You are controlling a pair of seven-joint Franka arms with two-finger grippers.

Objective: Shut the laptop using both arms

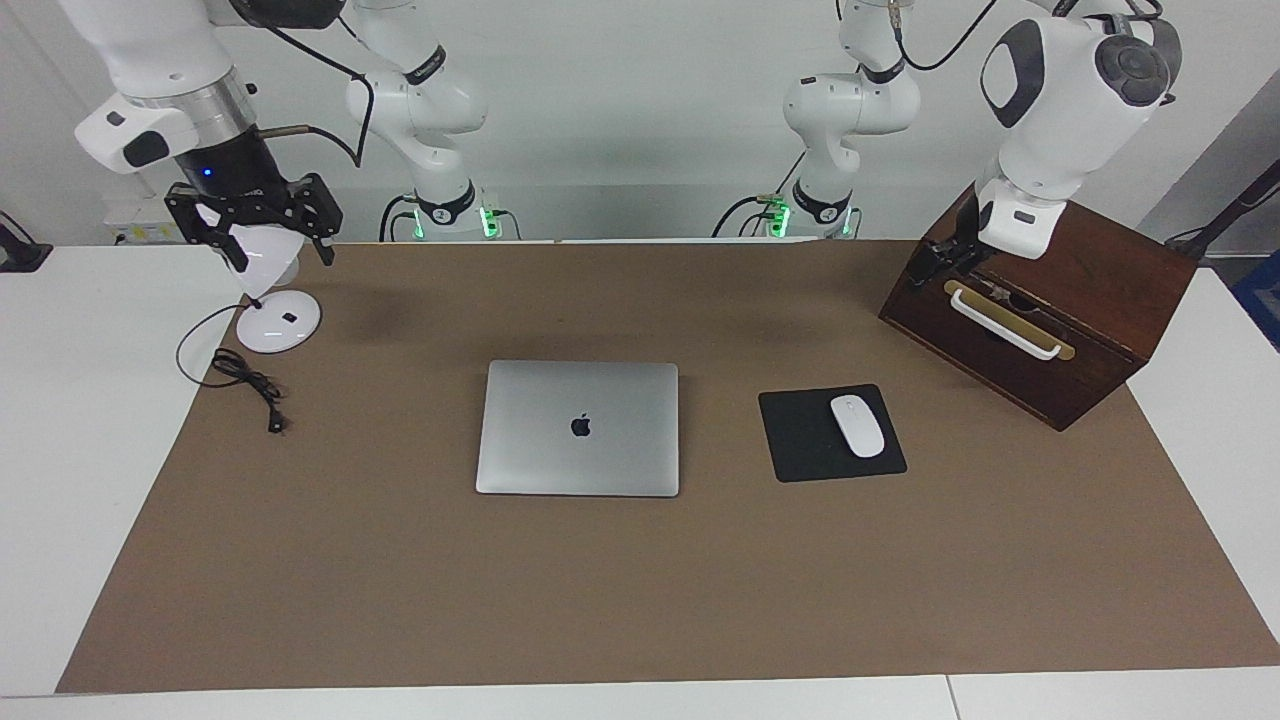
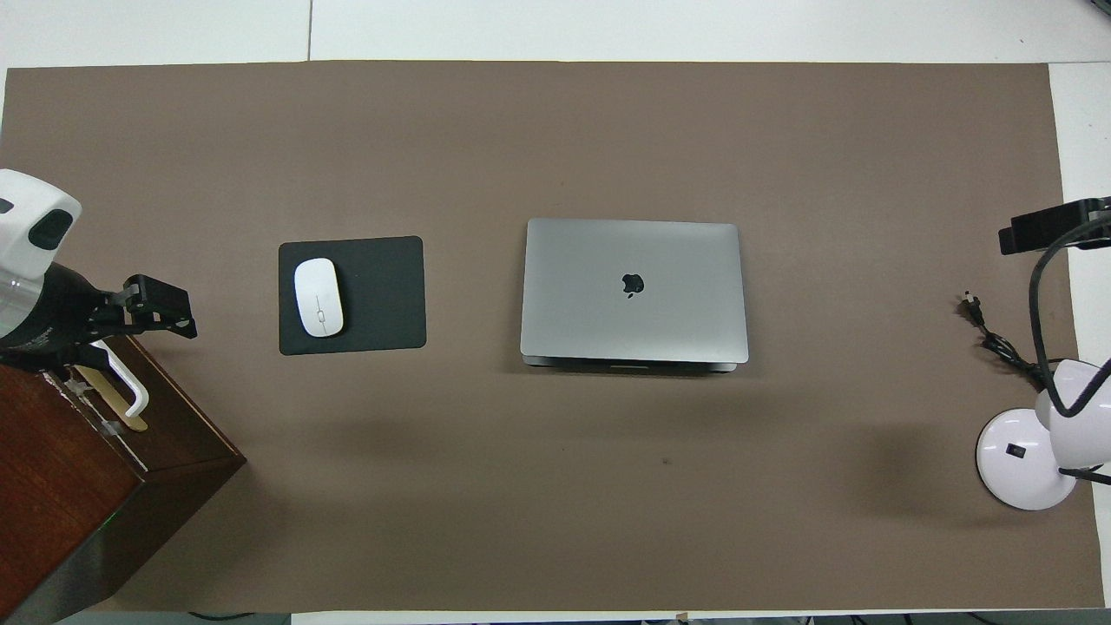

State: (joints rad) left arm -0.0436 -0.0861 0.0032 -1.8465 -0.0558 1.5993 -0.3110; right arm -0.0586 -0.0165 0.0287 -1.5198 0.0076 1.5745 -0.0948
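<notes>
White walls back a white bench (image 1: 60, 480) covered by a brown mat (image 1: 640, 580). At the mat's middle lies the laptop (image 1: 578, 428), lid flat down with its dark logo up, so the closing looks already done; in the overhead view a thin dark line shows along the edge nearer the robots, where lid meets base. Just beside it, toward the left arm's end, a white mouse (image 1: 857, 426) rests on a black mouse pad (image 1: 800, 440), handy for a user, and a wooden box (image 1: 1090, 330) with a white handle (image 1: 1000, 322) stands at that end. The 2 arms are up and well apart from the laptop, a clearing posture to my eye. The left gripper (image 1: 940, 262) hangs over the box's upper edge, and its fingers read as spread, though they are seen slantwise. The right gripper (image 1: 255, 215) hangs over a white desk lamp (image 1: 268, 300) at the right arm's end, fingers spread and holding nothing; the lamp's black cord (image 1: 245, 375) trails loose on the mat.
</notes>
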